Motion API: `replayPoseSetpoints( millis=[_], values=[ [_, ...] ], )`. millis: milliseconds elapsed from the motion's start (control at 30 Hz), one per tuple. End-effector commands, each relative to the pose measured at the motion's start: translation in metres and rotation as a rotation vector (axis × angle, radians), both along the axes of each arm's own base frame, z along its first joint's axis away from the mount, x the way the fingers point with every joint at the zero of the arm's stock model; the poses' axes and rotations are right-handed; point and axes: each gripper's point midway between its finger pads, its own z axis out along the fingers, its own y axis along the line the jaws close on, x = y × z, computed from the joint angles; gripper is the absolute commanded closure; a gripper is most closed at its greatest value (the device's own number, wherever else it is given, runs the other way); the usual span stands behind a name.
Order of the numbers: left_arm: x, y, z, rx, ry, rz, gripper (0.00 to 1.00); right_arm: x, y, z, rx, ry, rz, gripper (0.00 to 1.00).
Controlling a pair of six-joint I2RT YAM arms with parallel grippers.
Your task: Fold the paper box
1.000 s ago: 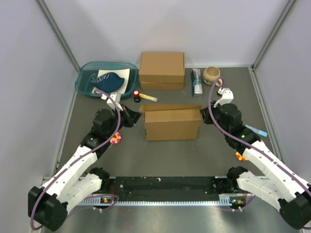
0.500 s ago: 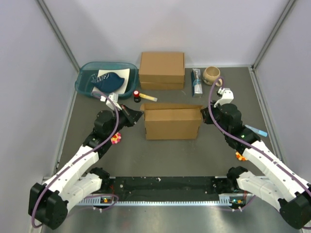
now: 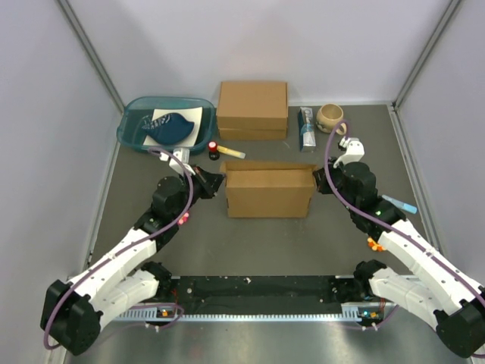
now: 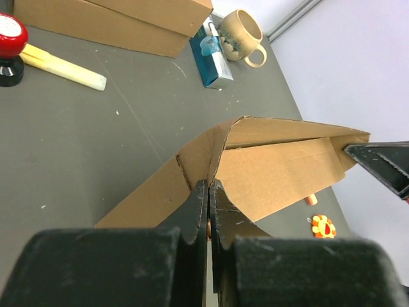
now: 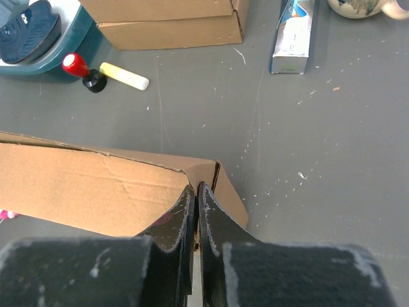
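Note:
The paper box stands mid-table as a wide brown cardboard shell with its end flaps folded in. My left gripper is shut, and its tips pinch the corner crease at the box's left end. My right gripper is also shut, with its tips pinching the flap at the box's right end. Each gripper has cardboard between its jaws. In the left wrist view the box's inner wall shows, and a black right finger sits at its far end.
A thicker closed cardboard box sits behind. A blue tub stands at back left. A red-capped piece and a yellow stick lie just behind the paper box. A blue carton and a mug are at back right.
My left arm has barely moved, keeping its shut gripper at the box's left end. The right arm has held still.

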Motion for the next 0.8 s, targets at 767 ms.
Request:
replayPoseSetpoints(
  millis=[767],
  values=[
    [-0.025, 0.001, -0.096, 0.347, -0.010, 0.034, 1.00, -0.026, -0.005, -0.050, -0.084, 0.157, 0.040, 1.00]
  ],
)
